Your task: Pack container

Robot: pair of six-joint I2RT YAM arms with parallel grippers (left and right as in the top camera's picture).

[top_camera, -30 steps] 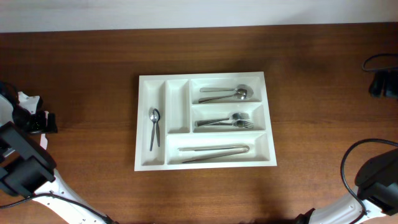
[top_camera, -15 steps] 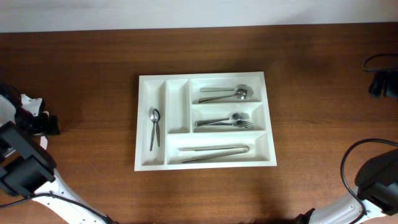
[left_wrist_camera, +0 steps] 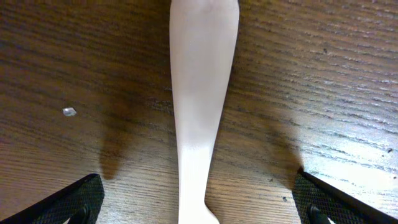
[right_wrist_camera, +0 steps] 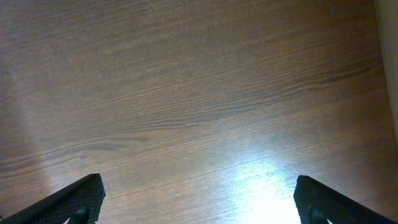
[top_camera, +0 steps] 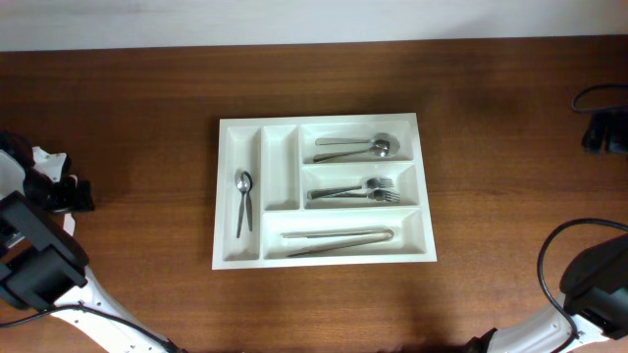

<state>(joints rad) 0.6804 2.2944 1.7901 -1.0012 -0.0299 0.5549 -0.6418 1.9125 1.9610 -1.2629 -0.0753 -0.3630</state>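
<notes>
Claws, two: left claw (left_wrist_camera: 198,196) gapes fully above the counter (top_camera: 491,127), with a pale slim shape (left_wrist_camera: 202,93) between its fingers, untouched; right claw (right_wrist_camera: 198,196) is equally wide, holding nothing. One container (top_camera: 281,167) sits mid-counter, with five compartments, four holding cutlery: spoons (top_camera: 358,148) far right, forks (top_camera: 368,189) below, long pieces (top_camera: 339,238) near, teaspoons (top_camera: 242,186) left.

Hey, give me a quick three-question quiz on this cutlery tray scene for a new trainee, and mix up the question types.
1. True or false: the forks lie in the middle wide compartment of the cutlery tray.
2. Which compartment holds nothing? A the leftmost narrow one; B the second narrow one; C the bottom wide one.
3. How many compartments does the tray have?
Key: 1 true; 2 B; 3 five.
</notes>
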